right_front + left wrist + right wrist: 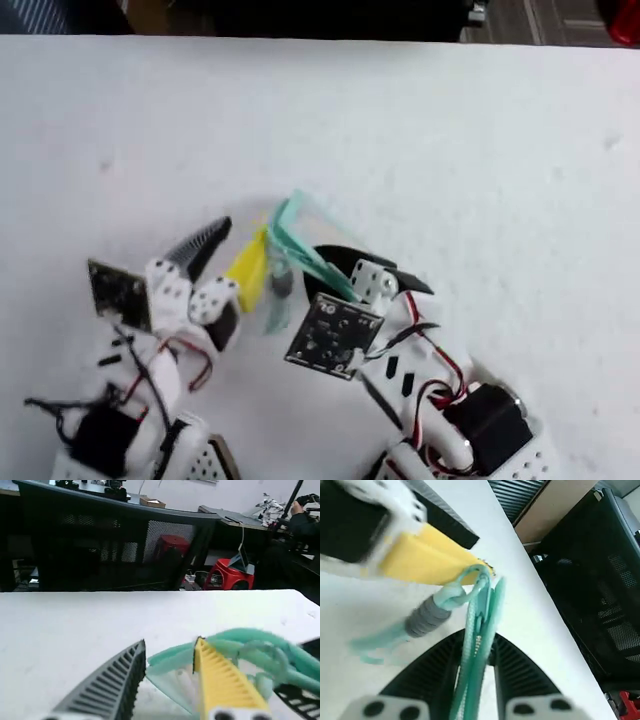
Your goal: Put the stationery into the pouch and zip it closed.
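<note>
Pouch (300,235) of clear plastic with a teal zip band sits near the front middle of the white tabletop (450,150), lifted at one edge between the two arms. The right gripper (318,270) has its black fingers drawn narrow and clamped on the teal band, which in the right wrist view runs up between them as a doubled strip (480,615). The left gripper (243,232) stands wide, holding nothing. Its ribbed grey finger (115,685) is off to one side on the bare tabletop, and its yellow finger (225,685) lies against the pouch's teal rim (250,640), with the clear side of the pouch spread between the two fingers. A short grey cylinder (425,617) hangs from a teal loop at the end of the band, just beside the yellow finger (430,560). It may be the zip pull, though I cannot tell this for sure. In the high view it shows as a small dark piece (282,282) below the pouch, between the two arms. The teal band looks gathered and folded where the right gripper (480,640) pinches it.
</note>
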